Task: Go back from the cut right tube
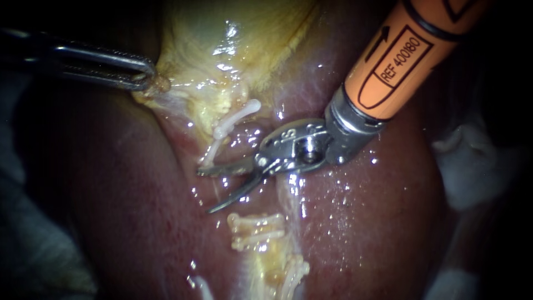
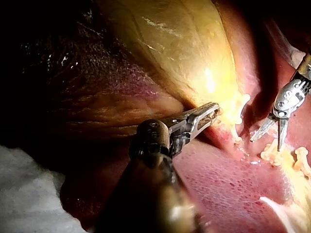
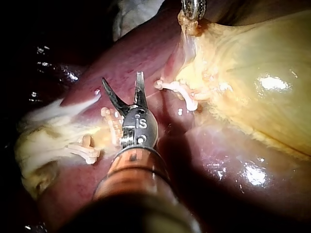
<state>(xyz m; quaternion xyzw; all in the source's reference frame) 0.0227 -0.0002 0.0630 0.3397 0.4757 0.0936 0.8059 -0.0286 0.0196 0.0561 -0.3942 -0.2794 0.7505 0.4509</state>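
Observation:
My right instrument (image 1: 205, 191), on an orange shaft from the upper right, ends in two curved blades that stand open over the liver (image 1: 366, 233). The blades lie in the gap between a white clip (image 1: 239, 114) on the upper tube stump and two white clips (image 1: 255, 230) on the lower stump, and nothing is between them. My left instrument (image 1: 149, 79) is shut on the edge of the yellow gallbladder (image 1: 233, 50) and holds it up to the left. The right wrist view shows the open blades (image 3: 121, 77) apart from the clipped stumps (image 3: 177, 90).
More white clips (image 1: 294, 272) sit on pale tissue lower down. A pale strand (image 1: 288, 191) runs under the right instrument's wrist. White gauze (image 1: 472, 166) lies at the right edge, and cloth (image 2: 29, 194) shows beside the left instrument's shaft.

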